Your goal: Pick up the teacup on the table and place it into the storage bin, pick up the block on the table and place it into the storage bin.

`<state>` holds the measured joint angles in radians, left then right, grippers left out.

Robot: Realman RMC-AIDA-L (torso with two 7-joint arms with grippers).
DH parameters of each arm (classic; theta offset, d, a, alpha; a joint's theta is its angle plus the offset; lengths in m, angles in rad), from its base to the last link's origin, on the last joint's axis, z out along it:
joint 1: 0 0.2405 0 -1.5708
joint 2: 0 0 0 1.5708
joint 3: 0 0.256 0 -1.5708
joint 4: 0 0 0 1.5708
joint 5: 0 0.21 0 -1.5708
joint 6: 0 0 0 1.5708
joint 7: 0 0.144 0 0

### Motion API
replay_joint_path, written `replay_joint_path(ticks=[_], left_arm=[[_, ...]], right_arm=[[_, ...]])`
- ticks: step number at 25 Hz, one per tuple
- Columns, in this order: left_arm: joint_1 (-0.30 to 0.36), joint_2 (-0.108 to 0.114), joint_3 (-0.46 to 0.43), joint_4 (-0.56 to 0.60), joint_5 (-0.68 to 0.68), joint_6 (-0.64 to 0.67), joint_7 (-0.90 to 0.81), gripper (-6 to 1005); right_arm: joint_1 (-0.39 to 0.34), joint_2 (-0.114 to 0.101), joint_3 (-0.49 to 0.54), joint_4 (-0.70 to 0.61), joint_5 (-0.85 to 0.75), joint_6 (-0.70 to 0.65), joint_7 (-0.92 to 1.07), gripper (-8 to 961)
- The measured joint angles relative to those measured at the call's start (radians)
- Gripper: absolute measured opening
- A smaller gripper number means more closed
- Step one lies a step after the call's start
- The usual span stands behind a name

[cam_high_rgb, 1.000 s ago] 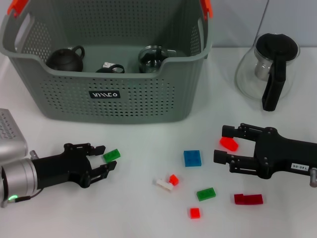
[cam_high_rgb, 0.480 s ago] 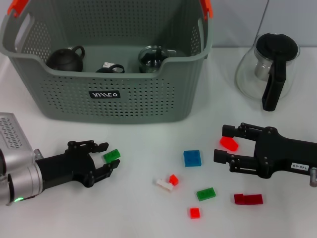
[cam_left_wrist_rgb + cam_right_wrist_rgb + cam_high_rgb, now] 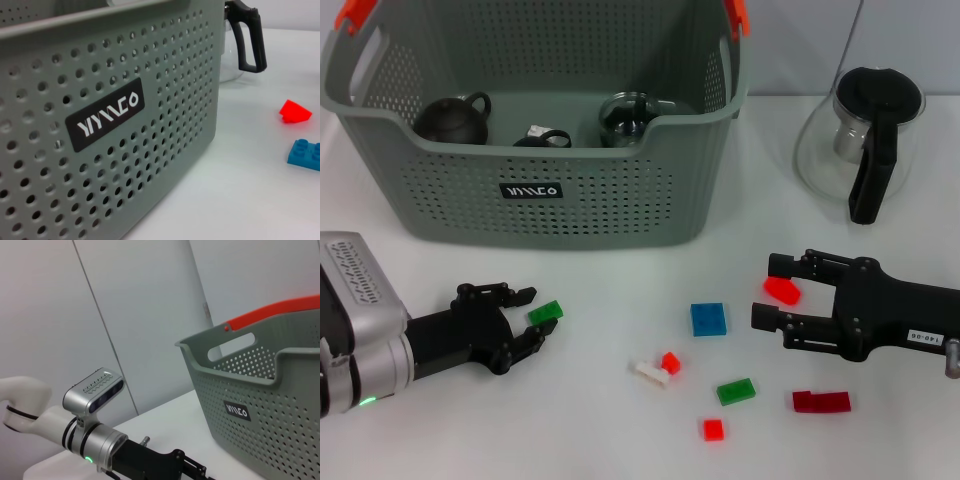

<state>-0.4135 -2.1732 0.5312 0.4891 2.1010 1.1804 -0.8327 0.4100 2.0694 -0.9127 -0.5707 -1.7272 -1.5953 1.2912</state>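
A small block [image 3: 546,312] lies between my left gripper's [image 3: 528,320] open jaws; the storage bin [image 3: 550,205] stands beyond them, other blocks to their right.

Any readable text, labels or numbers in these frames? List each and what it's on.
Black label on the storage bin: white stylised letters, look like "YIYAACO"; exact spelling uncertain.
White tag on the right gripper: looks like "140-06"; too small to be sure.
Nothing else readable.

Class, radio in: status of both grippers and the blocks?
Left gripper open beside small green block. Right gripper open around red block. Grey perforated storage bin unobstructed.
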Motion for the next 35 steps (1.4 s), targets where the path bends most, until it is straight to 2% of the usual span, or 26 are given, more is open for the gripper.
replay_joint_path(ticks=[12, 15, 19, 20, 28, 32, 35], left_arm=[[0.000, 0.001, 0.001, -0.001, -0.007, 0.004, 0.000, 455], [0.000, 0.001, 0.002, -0.001, -0.005, 0.007, 0.000, 302], [0.002, 0.001, 0.001, 0.003, -0.005, 0.024, -0.005, 199], [0.004, 0.002, -0.001, 0.008, -0.007, 0.038, -0.011, 173], [0.023, 0.010, -0.004, 0.097, -0.010, 0.145, -0.148, 173], [0.021, 0.027, -0.018, 0.133, -0.011, 0.258, -0.249, 172], [0.007, 0.044, -0.063, 0.155, -0.012, 0.361, -0.318, 172]], right_arm=[[-0.001, 0.000, 0.001, 0.000, 0.000, -0.002, 0.000, 820], [0.000, -0.001, 0.001, 0.000, 0.000, -0.004, 0.000, 820], [0.002, -0.002, 0.002, 0.000, 0.000, -0.007, 0.001, 820], [0.002, -0.002, 0.002, 0.000, 0.000, -0.008, 0.002, 820], [0.008, -0.002, 0.003, 0.000, 0.000, -0.008, 0.002, 820], [0.009, -0.002, 0.002, 0.000, 0.000, -0.008, 0.002, 820], [0.007, -0.002, 0.001, 0.000, 0.000, -0.007, 0.002, 820]])
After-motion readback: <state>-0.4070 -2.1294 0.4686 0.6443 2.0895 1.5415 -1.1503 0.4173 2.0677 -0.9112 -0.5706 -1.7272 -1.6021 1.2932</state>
